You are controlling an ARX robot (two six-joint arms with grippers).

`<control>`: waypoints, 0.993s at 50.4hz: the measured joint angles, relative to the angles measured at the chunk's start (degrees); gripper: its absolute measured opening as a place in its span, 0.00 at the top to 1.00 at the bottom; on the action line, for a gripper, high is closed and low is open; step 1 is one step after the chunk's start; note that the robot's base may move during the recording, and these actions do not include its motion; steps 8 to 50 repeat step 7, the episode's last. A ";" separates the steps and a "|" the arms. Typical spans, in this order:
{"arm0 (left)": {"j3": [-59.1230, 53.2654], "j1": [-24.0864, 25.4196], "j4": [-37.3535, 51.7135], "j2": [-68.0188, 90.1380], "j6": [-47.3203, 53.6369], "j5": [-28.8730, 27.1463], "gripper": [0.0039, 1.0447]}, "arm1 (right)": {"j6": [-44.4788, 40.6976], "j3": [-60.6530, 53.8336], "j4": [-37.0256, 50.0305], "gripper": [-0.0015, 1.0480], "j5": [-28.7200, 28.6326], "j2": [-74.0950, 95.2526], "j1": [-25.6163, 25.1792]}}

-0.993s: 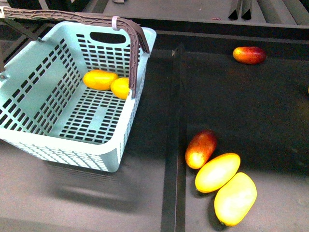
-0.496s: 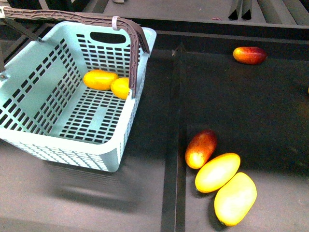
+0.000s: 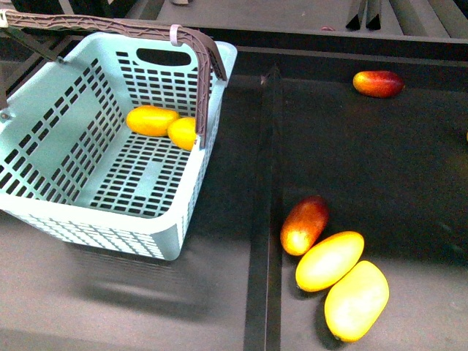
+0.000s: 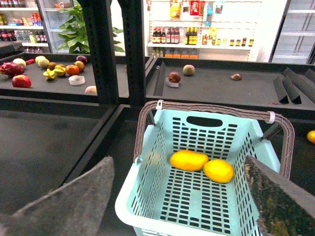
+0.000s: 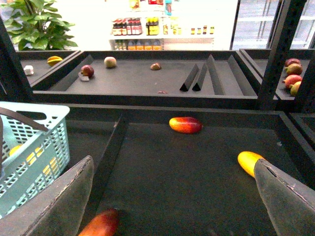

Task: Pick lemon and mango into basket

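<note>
Nothing has shifted since the earlier front frames; the light turquoise slotted plastic basket (image 3: 110, 168) with its brown ribbed handle (image 3: 131, 29) sits where it was, far left on the dark shelf (image 3: 380, 153); inside it, touching, lie the elongated yellow-orange mango (image 3: 151, 120) and the short bright yellow lemon (image 3: 183, 133), against the far wall; the left gripper (image 4: 182, 196) stands wide open, empty, on the near side of the basket; the right gripper (image 5: 172, 196) likewise gapes with nothing held; three yellow and red-blushed mangoes (image 3: 329, 259) cluster outside, near right.
</note>
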 joint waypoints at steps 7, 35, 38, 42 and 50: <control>0.00 0.00 0.00 0.00 0.11 0.00 0.06 | 0.00 0.00 0.00 0.08 0.00 0.00 0.00; 0.00 0.00 0.00 0.00 0.11 0.00 0.06 | 0.00 0.00 0.00 0.08 0.00 0.00 0.00; 0.00 0.00 0.00 0.00 0.11 0.00 0.06 | 0.00 0.00 0.00 0.08 0.00 0.00 0.00; 0.00 0.00 0.00 0.00 0.11 0.00 0.06 | 0.00 0.00 0.00 0.08 0.00 0.00 0.00; 0.00 0.00 0.00 0.00 0.11 0.00 0.06 | 0.00 0.00 0.00 0.08 0.00 0.00 0.00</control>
